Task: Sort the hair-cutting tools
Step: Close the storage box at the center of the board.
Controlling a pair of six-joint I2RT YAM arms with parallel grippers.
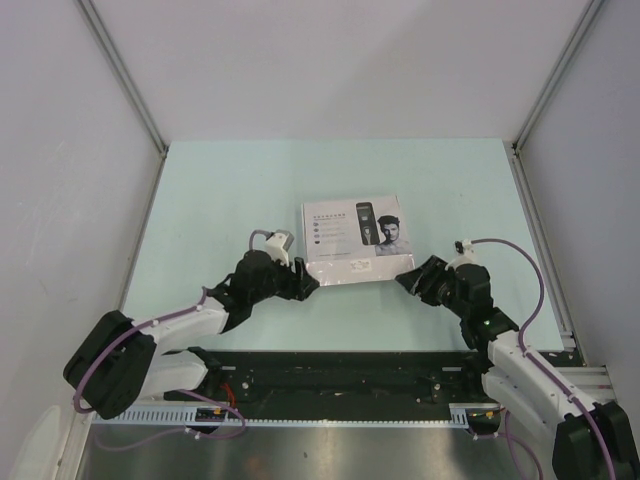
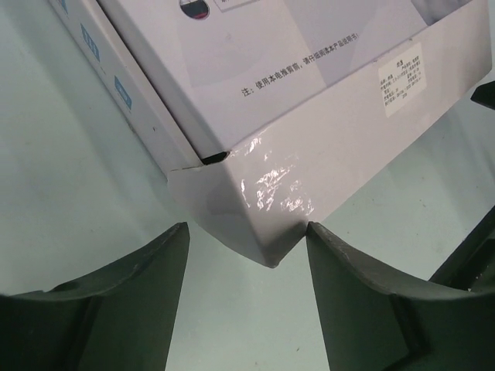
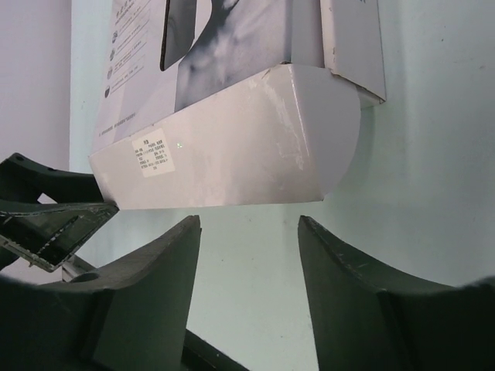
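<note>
Left gripper (image 2: pixel 247 255) stands with jaws apart, gripping nothing, the near left corner of the white box (image 1: pixel 355 235) poking between its fingertips. Right gripper (image 3: pixel 249 247) gapes empty just short of the near right corner. Box lies closed on the table (image 1: pixel 220 200), hiding the hair-cutting tools.

A flat white cardboard box (image 1: pixel 352 268) is seen lying near the middle of the pale green bench (image 1: pixel 220 190), its printed lid (image 1: pixel 345 225) turned upward and illustrated with a dark clipper and a man's face. A small printed label (image 2: pixel 401 77) is stuck on the box's near side wall, and a narrow dark gap is shown under the lid at one near corner. The bench is enclosed by plain grey walls (image 1: pixel 60 150).
</note>
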